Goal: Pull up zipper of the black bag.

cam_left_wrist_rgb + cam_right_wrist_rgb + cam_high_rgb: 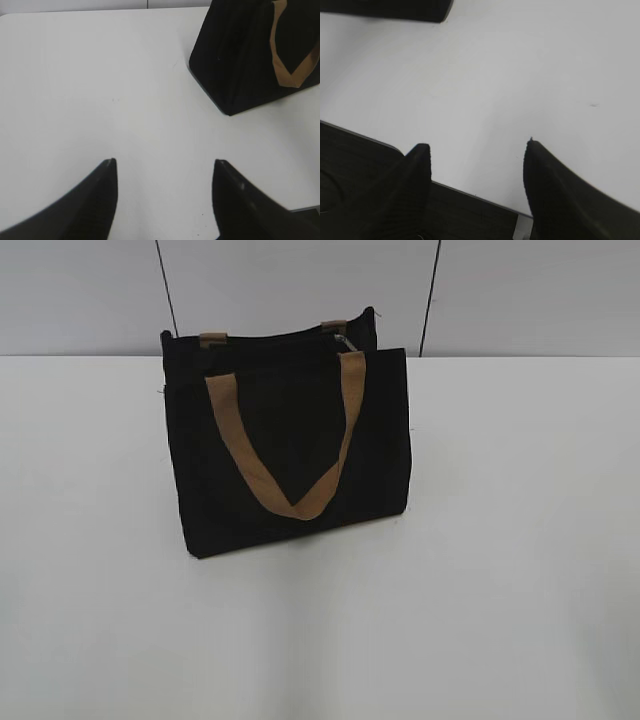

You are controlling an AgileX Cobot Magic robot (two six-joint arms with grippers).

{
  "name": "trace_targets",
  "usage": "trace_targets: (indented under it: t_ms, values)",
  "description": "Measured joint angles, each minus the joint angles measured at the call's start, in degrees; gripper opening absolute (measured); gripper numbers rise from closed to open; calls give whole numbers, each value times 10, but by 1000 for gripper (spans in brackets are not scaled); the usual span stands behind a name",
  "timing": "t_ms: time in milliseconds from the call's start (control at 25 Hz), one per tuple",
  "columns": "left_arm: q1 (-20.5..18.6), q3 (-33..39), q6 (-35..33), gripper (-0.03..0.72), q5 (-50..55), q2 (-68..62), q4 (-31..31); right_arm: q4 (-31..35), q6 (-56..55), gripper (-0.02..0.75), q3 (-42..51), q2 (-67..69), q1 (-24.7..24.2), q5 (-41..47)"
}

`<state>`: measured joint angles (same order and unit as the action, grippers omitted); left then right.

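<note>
Upright, black bag [285, 455] stands; zipper [300, 337] runs left-right.

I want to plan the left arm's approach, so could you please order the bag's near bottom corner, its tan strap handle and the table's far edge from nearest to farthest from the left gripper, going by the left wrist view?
From the open left gripper:
1. Near bottom corner of the black bag, ahead to the right.
2. Tan strap handle, farther right, on the bag's side.
3. Table's far edge, at the top of the view.

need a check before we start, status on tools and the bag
Left tool open, empty, over bare table. Right tool open, empty. Black bag upright, untouched; zipper pull at top right end. Nothing in the way.
</note>
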<state>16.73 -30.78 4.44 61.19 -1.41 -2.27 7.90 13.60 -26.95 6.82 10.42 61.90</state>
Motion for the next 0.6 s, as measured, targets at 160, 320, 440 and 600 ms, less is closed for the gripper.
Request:
trace_targets:
  t_ms: [160,320,440,600]
  values:
    - [0,0,0,450,0,0,0,-22,-36,449,1,1,0,0]
    - [0,0,0,450,0,0,0,-29,-51,449,1,1,0,1]
    - [0,0,0,450,0,0,0,-28,-53,449,1,1,0,1]
    - [-2,0,0,450,0,0,2,-28,-54,449,1,1,0,1]
